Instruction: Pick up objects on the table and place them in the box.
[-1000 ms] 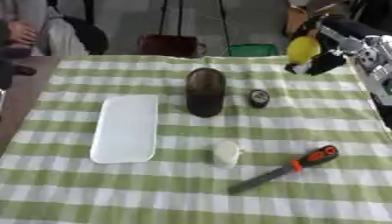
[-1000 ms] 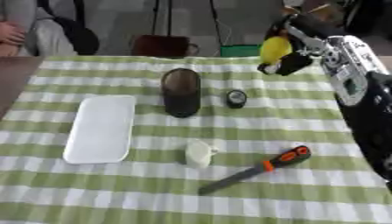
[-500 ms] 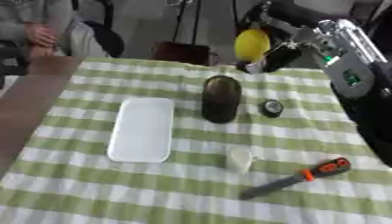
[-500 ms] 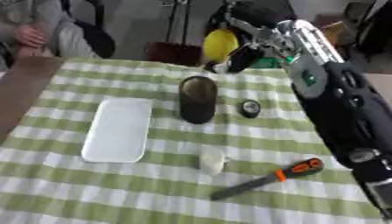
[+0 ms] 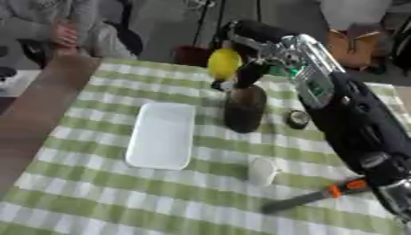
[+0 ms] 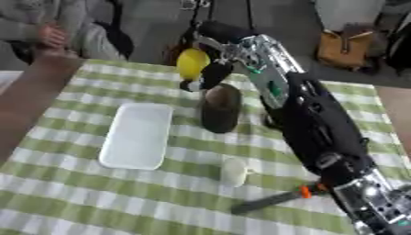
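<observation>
No legible text or label anywhere, perhaps owing to blur.

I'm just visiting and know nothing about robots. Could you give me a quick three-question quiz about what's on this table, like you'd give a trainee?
1. True or false: the right hand is holding a yellow object.
2. Multiple choice: what lies nearest the white tray? A) the dark cylinder B) the orange-handled tool C) the small black round object
3. Fill in: the small white cup lies between the tray and the ____-handled tool.

Key: 1. True; the yellow object is held up over the far side of the green checked tablecloth. 2. A. 3. orange.
</observation>
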You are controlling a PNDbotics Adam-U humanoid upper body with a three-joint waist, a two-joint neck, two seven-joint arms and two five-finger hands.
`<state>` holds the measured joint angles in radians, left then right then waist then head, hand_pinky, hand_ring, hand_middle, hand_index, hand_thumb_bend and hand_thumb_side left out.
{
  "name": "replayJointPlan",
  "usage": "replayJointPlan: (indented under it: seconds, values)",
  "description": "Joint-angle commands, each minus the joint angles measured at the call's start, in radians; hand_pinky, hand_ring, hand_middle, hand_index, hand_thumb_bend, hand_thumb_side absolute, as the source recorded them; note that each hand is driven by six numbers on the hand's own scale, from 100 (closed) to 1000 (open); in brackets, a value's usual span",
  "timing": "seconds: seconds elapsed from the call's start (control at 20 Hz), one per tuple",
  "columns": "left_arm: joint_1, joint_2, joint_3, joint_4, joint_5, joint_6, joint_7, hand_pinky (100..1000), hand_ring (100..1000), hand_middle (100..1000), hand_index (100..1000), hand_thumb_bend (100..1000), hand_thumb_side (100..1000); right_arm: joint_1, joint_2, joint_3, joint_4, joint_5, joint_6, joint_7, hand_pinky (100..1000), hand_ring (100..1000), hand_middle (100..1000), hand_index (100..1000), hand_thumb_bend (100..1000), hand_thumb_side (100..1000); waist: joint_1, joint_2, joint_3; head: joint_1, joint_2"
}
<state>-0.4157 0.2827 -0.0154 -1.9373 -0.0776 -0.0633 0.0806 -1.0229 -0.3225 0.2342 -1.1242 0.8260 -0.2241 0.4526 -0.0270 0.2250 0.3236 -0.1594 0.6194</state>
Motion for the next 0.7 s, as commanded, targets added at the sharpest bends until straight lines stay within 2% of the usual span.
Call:
replayJointPlan:
  seconds: [0.05,0.25,0.7]
  values:
    - [-0.022,0.001,-0.005,-0.023,0.009,-0.002,-0.009,655,755,887,849,585,729,-0.015,0.033,-0.008,0.024,0.022,-0.006,0.002,130,339,557,713,475,251,0.008,-0.011,0.008,-0.006,-0.012]
    - [-0.033,-0.008,-0.01,-0.028,0.014,-0.003,-0.018,655,755,887,849,586,728,-0.005,0.091,0.002,0.06,0.048,-0.013,0.012,131,338,555,712,477,238,0.012,-0.005,0.02,-0.011,-0.012]
    - [-0.036,-0.016,-0.013,-0.03,0.016,-0.003,-0.023,654,755,887,848,582,732,0.044,0.185,0.021,0.114,0.08,-0.025,0.036,134,337,553,711,483,210,0.02,0.008,0.019,-0.013,-0.006]
